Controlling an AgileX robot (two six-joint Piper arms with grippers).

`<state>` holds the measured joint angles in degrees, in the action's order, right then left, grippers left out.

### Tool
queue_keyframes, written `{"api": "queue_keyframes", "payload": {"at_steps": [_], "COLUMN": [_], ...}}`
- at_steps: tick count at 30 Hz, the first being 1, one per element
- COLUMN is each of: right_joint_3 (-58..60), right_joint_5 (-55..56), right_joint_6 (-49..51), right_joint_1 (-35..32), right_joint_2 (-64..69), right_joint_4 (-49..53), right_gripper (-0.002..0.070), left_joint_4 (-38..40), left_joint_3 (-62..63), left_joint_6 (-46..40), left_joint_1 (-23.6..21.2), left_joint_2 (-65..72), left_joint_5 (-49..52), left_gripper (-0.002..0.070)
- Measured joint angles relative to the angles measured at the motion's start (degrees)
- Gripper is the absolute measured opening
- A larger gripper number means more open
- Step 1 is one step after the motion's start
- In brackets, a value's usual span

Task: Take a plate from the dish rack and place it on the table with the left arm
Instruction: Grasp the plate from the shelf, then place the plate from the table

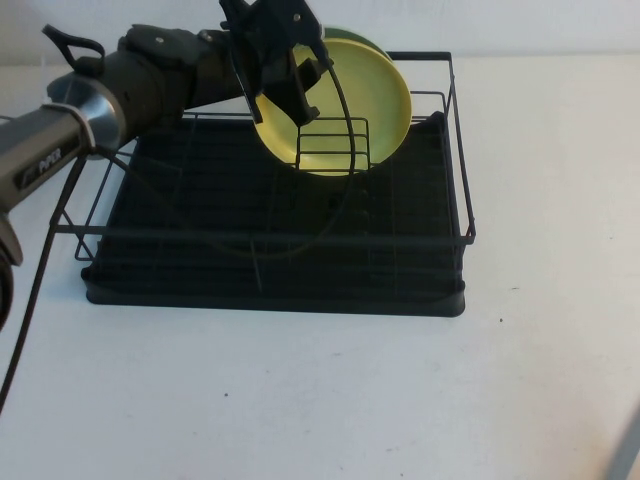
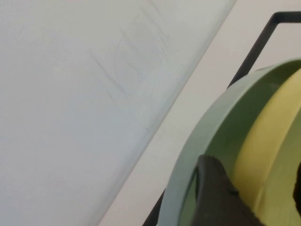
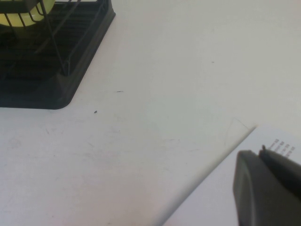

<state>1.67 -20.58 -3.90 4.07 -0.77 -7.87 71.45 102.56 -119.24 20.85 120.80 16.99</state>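
Note:
The pale yellow plate (image 1: 365, 95) stands upright in the small wire holder (image 1: 335, 148) at the back of the black dish rack (image 1: 270, 290). A light green plate (image 1: 345, 35) stands right behind it. My left gripper (image 1: 300, 105) is at the yellow plate's upper left rim, open, with its jaws on either side of that rim. In the left wrist view one finger (image 2: 214, 197) sits between the green plate (image 2: 207, 136) and the yellow plate (image 2: 273, 141). My right gripper (image 3: 263, 155) is shut and empty, low over the white table (image 1: 400, 400) at the right.
The rack's wire walls (image 1: 455, 150) rise around the plates. A white printed sheet (image 3: 221, 193) lies under my right gripper. The rack's corner (image 3: 70, 80) shows in the right wrist view. A thin cable (image 1: 345, 150) hangs from the left arm across the rack.

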Motion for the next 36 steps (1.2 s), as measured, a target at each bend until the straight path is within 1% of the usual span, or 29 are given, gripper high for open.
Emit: {"api": "queue_keyframes", "payload": {"at_steps": [3,7,9,15,23,25,26,27,29,31,33,34,36], "right_joint_3": [0.0,0.0,0.0,0.0,0.0,0.0,0.0,0.0,0.0,0.0,0.0,0.0,0.0], "right_joint_5": [0.0,0.0,0.0,0.0,0.0,0.0,0.0,0.0,0.0,0.0,0.0,0.0,0.0], "right_joint_6": [0.0,0.0,0.0,0.0,0.0,0.0,0.0,0.0,0.0,0.0,0.0,0.0,0.0], "right_joint_1": [0.0,0.0,0.0,0.0,0.0,0.0,0.0,0.0,0.0,0.0,0.0,0.0,0.0], "right_joint_2": [0.0,0.0,0.0,0.0,0.0,0.0,0.0,0.0,0.0,0.0,0.0,0.0,0.0], "right_joint_4": [0.0,0.0,0.0,0.0,0.0,0.0,0.0,0.0,0.0,0.0,0.0,0.0,0.0], "right_gripper": [-0.0020,-0.0020,-0.0020,-0.0020,-0.0021,-0.0020,-0.0020,-0.0020,-0.0020,-0.0020,-0.0020,-0.0020,-0.0020], "left_joint_4": [2.1,2.7,2.7,2.5,1.9,1.7,1.4,0.3,-5.3,-15.5,-24.7,-28.9,-34.3], "left_joint_3": [0.0,0.1,0.5,2.4,3.0,3.0,3.0,2.8,1.8,1.0,0.1,-0.8,-4.0], "left_joint_6": [-1.0,-1.3,-1.7,-1.7,-1.7,1.2,5.2,11.2,25.9,44.8,60.5,67.2,75.5], "left_joint_1": [0.0,0.0,0.0,0.0,0.0,0.0,0.0,0.0,-0.5,-2.4,-5.5,-7.2,-10.2], "left_joint_2": [0.3,0.4,0.4,-1.4,-11.1,-14.5,-16.5,-18.7,-23.4,-28.9,-33.3,-35.2,-38.3], "left_joint_5": [-1.1,-3.0,-3.3,-2.9,-3.1,-2.4,-1.9,-1.2,2.6,11.7,22.7,29.1,39.4], "left_gripper": [0.0242,0.0077,0.0041,0.0011,0.0003,0.0003,0.0003,0.0003,0.0003,0.0003,0.0003,0.0003,0.0003]}}
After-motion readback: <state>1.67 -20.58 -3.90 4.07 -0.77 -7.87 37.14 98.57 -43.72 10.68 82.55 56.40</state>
